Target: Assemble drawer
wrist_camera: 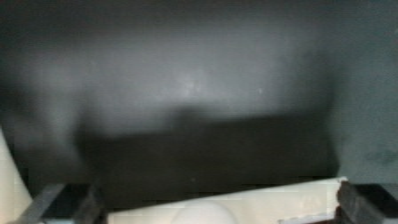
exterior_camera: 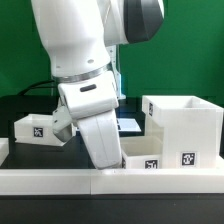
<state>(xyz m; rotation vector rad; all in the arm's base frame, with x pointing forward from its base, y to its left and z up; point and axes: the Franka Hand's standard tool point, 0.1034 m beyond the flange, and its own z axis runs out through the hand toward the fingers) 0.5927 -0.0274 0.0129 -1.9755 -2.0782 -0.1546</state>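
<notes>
The tall white casing [exterior_camera: 183, 128] stands at the exterior view's right, with a square tag low on its front. One shallow tray [exterior_camera: 36, 127] lies at the left behind the arm. The second tray [exterior_camera: 150, 162] lies low in the middle, against the casing. My gripper [exterior_camera: 108, 160] is lowered at that tray's left end, and its fingertips are hidden by the hand. In the wrist view the gripper [wrist_camera: 210, 206] has its fingers [wrist_camera: 57, 204] wide apart, with a white tray surface [wrist_camera: 222, 208] filling the gap between them. It is open.
A low white border wall [exterior_camera: 60, 181] runs along the front. A flat board with tags [exterior_camera: 130, 125] lies behind the arm. A green backdrop stands at the rear. The table surface is black.
</notes>
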